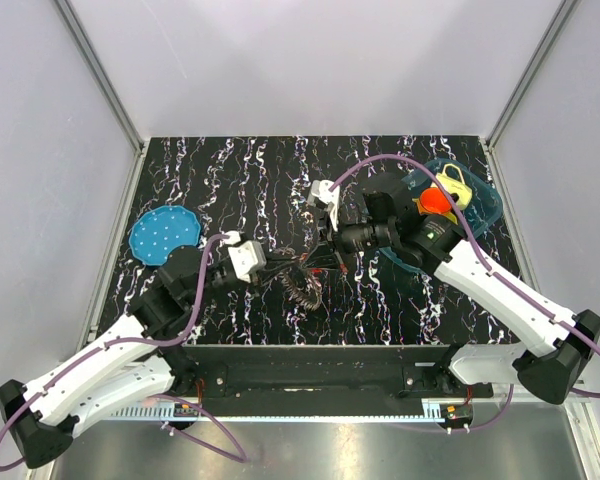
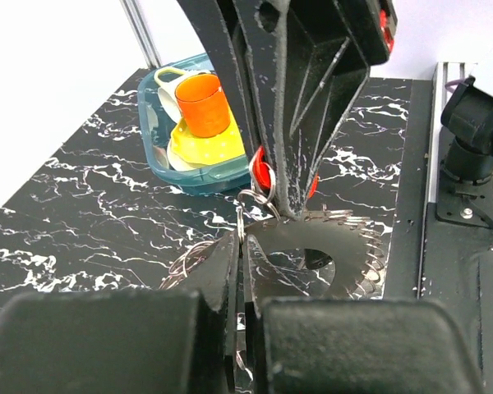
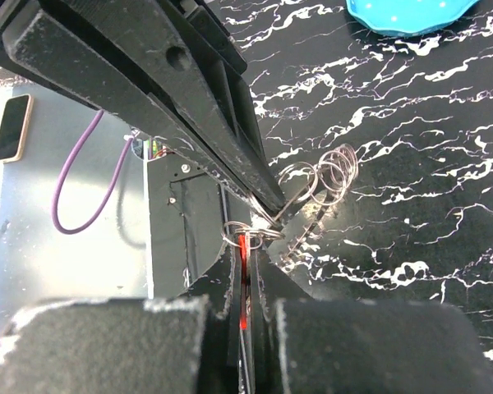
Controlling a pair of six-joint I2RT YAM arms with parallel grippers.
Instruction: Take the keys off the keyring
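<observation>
L end effector (image 2: 238,267) clenched on keyring (image 3: 251,231) wire | R end effector (image 3: 245,275) clenched on red piece (image 2: 261,172) | tips nearly touching | keys (image 2: 329,256) fanned just below, near-centre of counter (image 1: 230,170) | blue disc (image 1: 165,233) left | teal tub (image 1: 488,207) far right

Top external: mounted high behind the arm bases, looking steeply down from far off. The whole table (image 1: 400,300) is in frame, with the bases along the bottom edge.

Left wrist: low and close, sighting along the left gripper (image 2: 239,246) at bottom centre, facing the tray (image 2: 158,152) at upper left.

Right wrist: equally close, sighting along the right gripper (image 3: 246,246), facing the opposite way; blue disc (image 3: 403,12) at top right.

Overlap: all three views cover mid-table, with the keys (image 2: 353,254) and keyring (image 3: 251,230).
</observation>
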